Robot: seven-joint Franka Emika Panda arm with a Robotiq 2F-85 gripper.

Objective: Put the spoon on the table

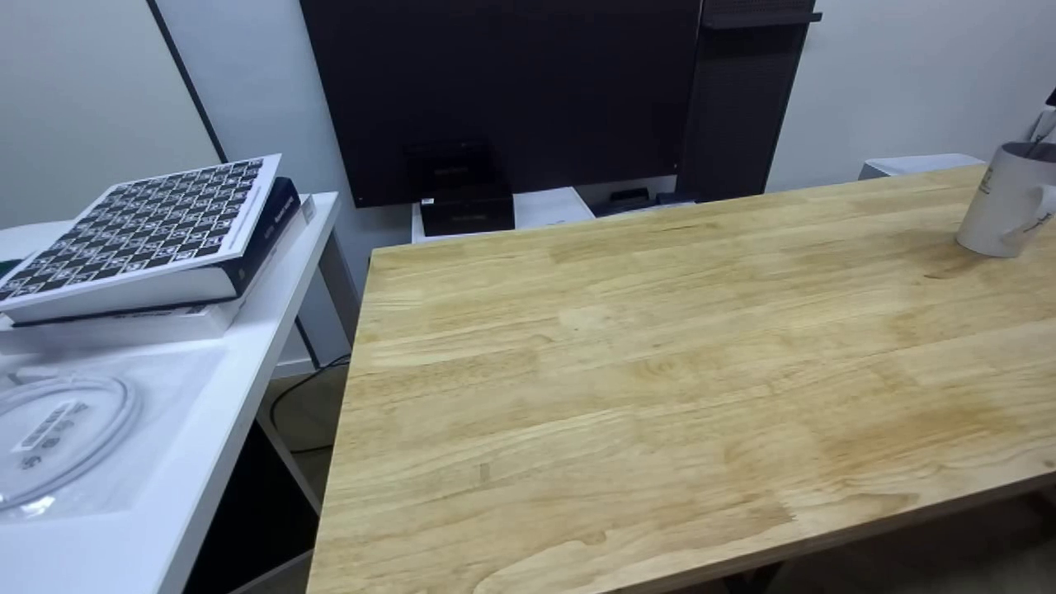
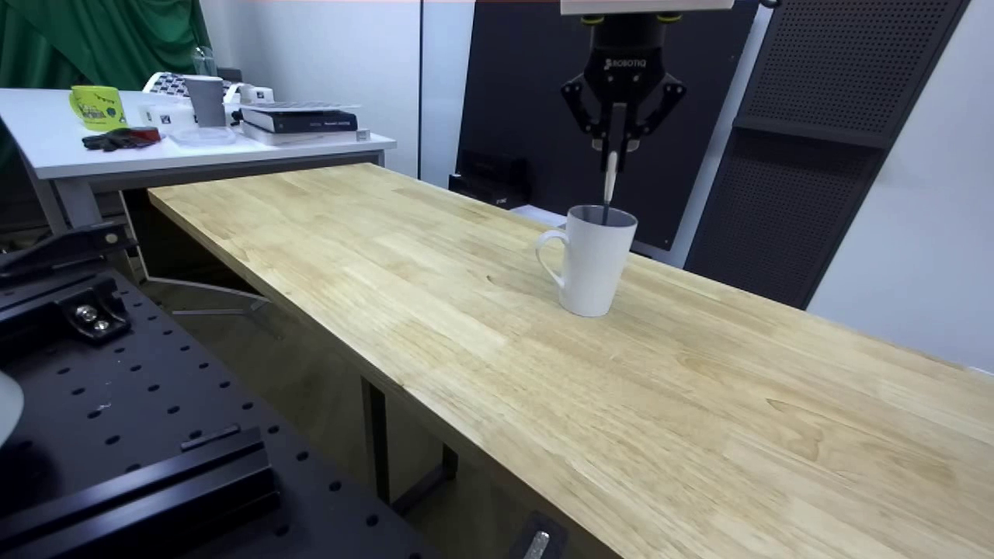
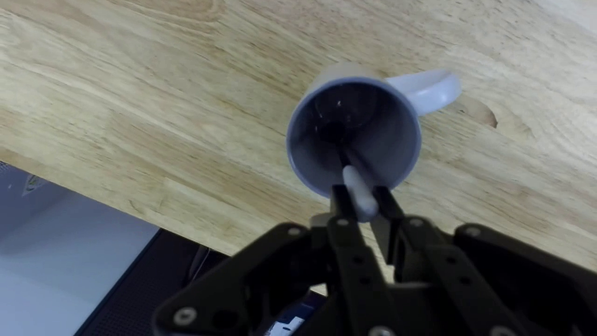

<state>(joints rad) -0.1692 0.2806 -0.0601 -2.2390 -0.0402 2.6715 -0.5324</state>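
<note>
The spoon point(image 2: 610, 180) has a pale handle and a dark slim lower part. It stands nearly upright, its lower part inside the whitish mug point(image 2: 594, 268); its bowl is hidden or too dark to make out. My gripper point(image 2: 613, 159) is above the mug, its fingers shut on the upper handle. In the wrist view the spoon handle point(image 3: 357, 189) lies between the fingertips point(image 3: 361, 200), over the near rim of the mug point(image 3: 378, 123). In an exterior view the mug point(image 1: 1011, 198) is at the right edge with the handle point(image 1: 1043, 124). The mug stands on the wooden table point(image 1: 627, 396).
A white counter point(image 2: 78, 159) with books point(image 2: 299, 120), a yellow-green package point(image 2: 99, 107) and a grey cup point(image 2: 206, 101) adjoins the table's far end. A black perforated plate point(image 2: 194, 404) is beside the table. A dark panel point(image 1: 511, 91) stands behind it.
</note>
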